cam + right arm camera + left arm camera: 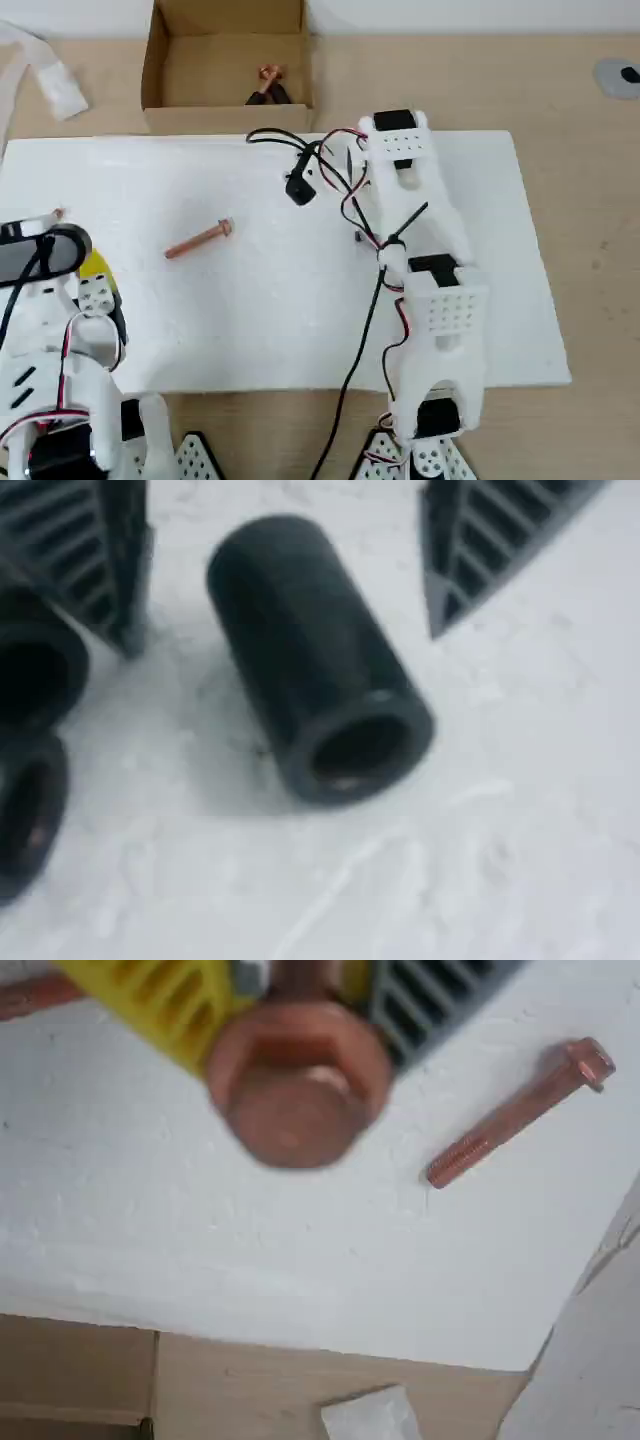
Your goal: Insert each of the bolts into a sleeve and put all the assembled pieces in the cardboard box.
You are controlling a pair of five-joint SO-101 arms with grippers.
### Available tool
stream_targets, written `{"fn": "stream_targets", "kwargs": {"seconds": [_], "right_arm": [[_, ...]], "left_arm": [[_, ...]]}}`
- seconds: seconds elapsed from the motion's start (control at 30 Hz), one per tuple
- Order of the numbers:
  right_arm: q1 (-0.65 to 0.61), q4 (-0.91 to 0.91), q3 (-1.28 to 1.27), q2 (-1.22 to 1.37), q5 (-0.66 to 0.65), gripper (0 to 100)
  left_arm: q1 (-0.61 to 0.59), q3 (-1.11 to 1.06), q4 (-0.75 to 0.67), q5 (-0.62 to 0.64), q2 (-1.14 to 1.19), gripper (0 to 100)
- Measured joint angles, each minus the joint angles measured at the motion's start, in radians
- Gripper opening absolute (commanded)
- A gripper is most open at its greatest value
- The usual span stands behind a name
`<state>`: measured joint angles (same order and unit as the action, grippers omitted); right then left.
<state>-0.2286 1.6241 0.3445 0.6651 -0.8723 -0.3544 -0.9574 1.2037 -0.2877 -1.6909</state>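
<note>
My left gripper is shut on a copper bolt, held between a yellow finger and a dark one, with the hex head facing the camera. A second bolt lies loose on the white foam sheet. My right gripper stands open low over the foam, its dark fingers on either side of a black sleeve that lies on its side. Two more sleeves rest just beside it. The cardboard box at the back holds two assembled pieces.
The left arm is at the near left of the foam and the right arm stretches from the near edge to the foam's far side. Black cables hang by the right arm. A crumpled plastic bag lies at the far left.
</note>
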Motion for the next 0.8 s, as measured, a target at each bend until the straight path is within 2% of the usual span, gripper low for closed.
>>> {"fn": "stream_targets", "kwargs": {"seconds": [0.07, 0.27, 0.8], "right_arm": [[-0.011, 0.0, -0.014, -0.002, -0.002, 19.1], [-0.008, -0.021, -0.012, 0.0, -0.002, 0.6], [-0.005, -0.044, -0.011, -0.017, 0.084, 0.9]], "left_arm": [[0.0, 0.0, 0.006, 0.0, -0.021, 2], [0.0, 0.0, 0.006, 0.0, -0.069, 2], [0.0, 0.0, 0.006, 0.0, -0.069, 1]]}}
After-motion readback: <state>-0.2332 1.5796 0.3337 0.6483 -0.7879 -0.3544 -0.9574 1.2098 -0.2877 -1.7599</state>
